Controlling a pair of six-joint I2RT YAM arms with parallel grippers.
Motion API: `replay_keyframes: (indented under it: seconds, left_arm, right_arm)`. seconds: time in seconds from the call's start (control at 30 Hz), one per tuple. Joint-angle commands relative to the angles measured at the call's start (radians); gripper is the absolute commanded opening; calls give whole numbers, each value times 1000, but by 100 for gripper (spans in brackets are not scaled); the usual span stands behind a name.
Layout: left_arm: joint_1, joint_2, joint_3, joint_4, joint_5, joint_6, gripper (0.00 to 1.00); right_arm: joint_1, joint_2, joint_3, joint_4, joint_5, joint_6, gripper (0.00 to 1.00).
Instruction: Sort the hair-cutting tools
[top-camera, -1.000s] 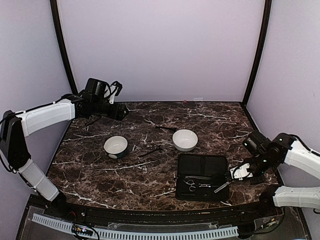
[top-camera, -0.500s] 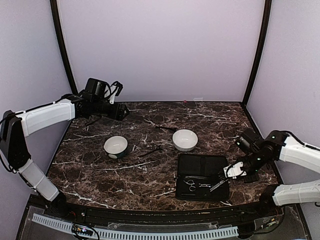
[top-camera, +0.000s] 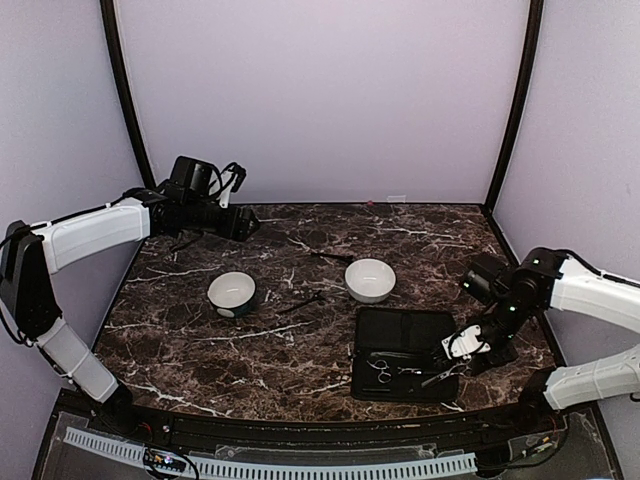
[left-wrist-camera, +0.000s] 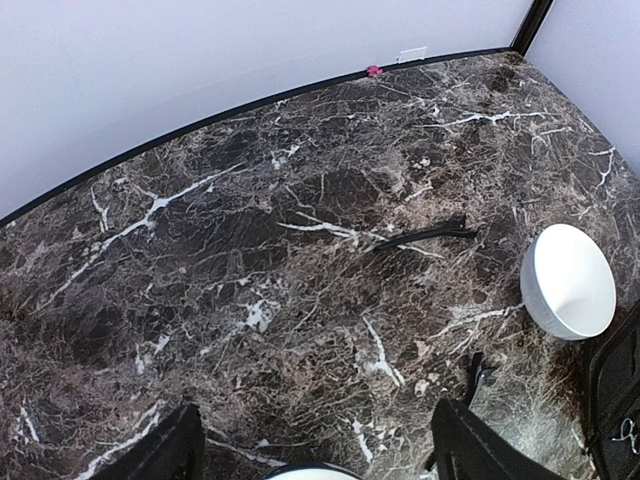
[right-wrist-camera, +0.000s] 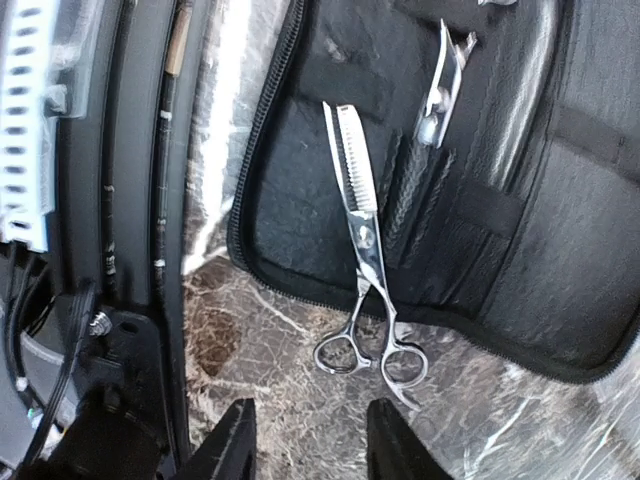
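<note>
1 thinning scissors lies blades-in on open black case, rings on marble table; small scissors inside. Left gripper, right gripper: jaws apart, empty.

Silver thinning scissors are lying flat, toothed blades resting on the black case, rings overhanging onto the marble tabletop. Smaller scissors are sitting inside the case. A dark stick is lying on the marble.

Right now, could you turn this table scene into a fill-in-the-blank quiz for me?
The dark marble table holds ___ round white bowls.
The silvery toothed scissors lie with blades on the flat ___ zip case.
The right pincer hovers above those scissors with its jaws ___, gripping nothing.
Missing words: two; black; open.
</note>
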Motion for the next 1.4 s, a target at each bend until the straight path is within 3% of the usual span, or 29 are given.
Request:
replay_keyframes:
  seconds: [0.0, 0.23, 0.33, 0.43, 0.87, 1.0, 1.37]
  left_arm:
    - [-6, -11, 31, -16, 41, -19, 82]
    - [-10, -22, 31, -14, 72, -40, 86]
    - [-17, -19, 35, -20, 85, -46, 83]
    - [-34, -9, 43, -30, 107, -36, 83]
    - [-118, 14, 41, -42, 44, 4, 84]
    - [-127, 19, 41, -42, 46, 5, 84]
    - [-141, 34, 43, -49, 27, 17, 84]
  right_arm:
    - [-24, 30, 122, -78, -67, -28, 40]
    - [-181, 165, 140, -11, -49, -106, 36]
    - [-214, 206, 119, 34, -37, -127, 43]
    - [-233, 229, 91, 85, -20, -143, 51]
    - [-238, 238, -102, 284, 67, -160, 51]
    - [-234, 255, -96, 289, 25, -123, 48]
    - [-158, 285, -73, 246, -56, -2, 26]
